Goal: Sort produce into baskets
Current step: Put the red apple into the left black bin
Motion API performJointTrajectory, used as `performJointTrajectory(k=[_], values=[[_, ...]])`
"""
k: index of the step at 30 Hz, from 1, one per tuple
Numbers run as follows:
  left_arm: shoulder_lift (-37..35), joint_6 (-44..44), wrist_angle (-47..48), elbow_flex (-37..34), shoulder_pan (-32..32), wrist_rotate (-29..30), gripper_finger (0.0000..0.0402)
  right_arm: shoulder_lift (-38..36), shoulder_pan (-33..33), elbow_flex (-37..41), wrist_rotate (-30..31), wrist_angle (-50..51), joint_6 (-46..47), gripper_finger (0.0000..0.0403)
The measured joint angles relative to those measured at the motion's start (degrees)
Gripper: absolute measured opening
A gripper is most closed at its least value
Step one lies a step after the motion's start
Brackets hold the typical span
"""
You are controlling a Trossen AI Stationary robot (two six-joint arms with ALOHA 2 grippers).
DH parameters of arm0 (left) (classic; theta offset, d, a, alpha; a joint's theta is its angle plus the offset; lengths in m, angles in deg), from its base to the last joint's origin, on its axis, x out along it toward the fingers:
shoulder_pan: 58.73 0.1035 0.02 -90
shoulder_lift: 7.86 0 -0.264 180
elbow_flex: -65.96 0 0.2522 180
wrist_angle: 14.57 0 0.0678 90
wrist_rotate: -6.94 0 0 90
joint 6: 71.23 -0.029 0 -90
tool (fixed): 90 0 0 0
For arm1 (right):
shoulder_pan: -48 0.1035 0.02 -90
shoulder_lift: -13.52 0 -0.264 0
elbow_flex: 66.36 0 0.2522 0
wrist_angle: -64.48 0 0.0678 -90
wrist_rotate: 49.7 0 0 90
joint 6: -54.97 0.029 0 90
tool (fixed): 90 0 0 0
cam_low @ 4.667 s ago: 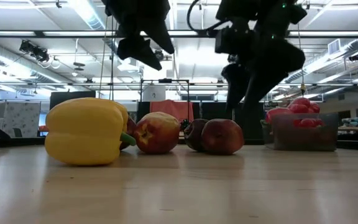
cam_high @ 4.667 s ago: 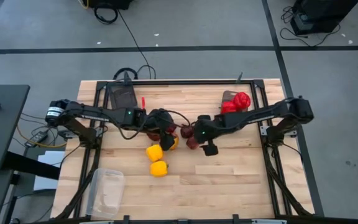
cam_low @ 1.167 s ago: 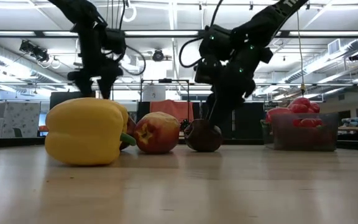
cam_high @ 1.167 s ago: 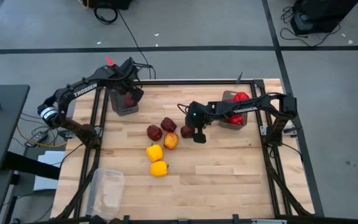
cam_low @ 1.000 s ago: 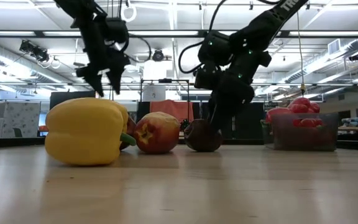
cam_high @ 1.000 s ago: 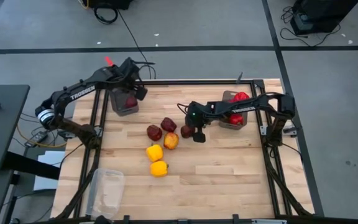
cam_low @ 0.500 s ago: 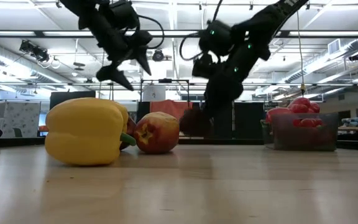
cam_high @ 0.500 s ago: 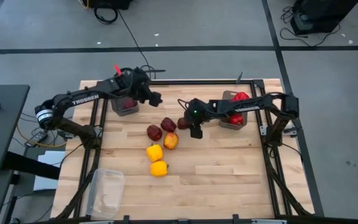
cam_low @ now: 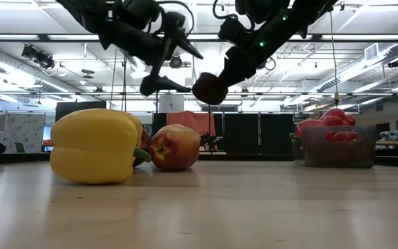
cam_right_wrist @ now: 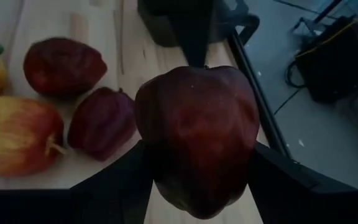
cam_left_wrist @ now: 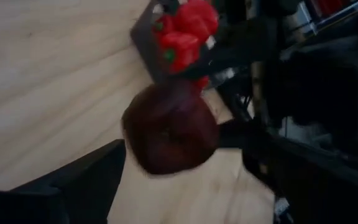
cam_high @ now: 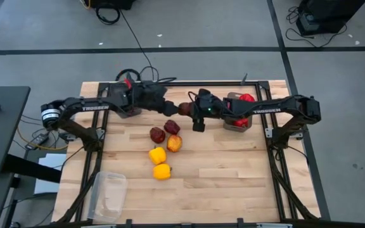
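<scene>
Maroon apple (cam_right_wrist: 197,146) clamped aloft in right gripper (cam_high: 189,109), left gripper (cam_high: 168,104) spread beside it

Bare boards (cam_high: 233,171) near side, peppers (cam_high: 163,140) and apples cluster mid-table, both arms crossing the far half

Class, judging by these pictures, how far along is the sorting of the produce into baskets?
Done: red peppers fill the right dark basket. In hand: the right gripper holds a maroon apple in the air, with the left gripper open beside it. Left: five peppers and apples on the table; the clear basket looks empty.
</scene>
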Motion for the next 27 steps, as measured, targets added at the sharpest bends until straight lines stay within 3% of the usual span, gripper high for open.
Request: performJointTrajectory(k=[8,18,21,25,27], values=[[6.49,1.69,-5.02,0.29,-1.81,0.03,0.0397,-0.05,0.26,-1.25,-1.47,-1.67,-3.29,0.0239],[7.3,3.68,-6.94,0.3,-1.78,2.44,0.0389,-0.05,0.24,-2.26,-3.25,-0.02,-4.15,0.024],[7.31,2.83,-6.96,0.39,-1.8,2.73,0.0355,-0.05,0.21,-2.28,-5.02,0.17,-4.01,0.0243],[7.3,2.85,-7.63,0.41,-1.53,2.77,0.0268,-0.05,0.37,-2.29,-3.79,0.19,-1.64,0.0254],[7.31,2.76,-7.91,0.41,-1.2,2.75,0.0258,-0.05,0.37,-2.29,-2.69,0.17,-0.77,0.0262]])
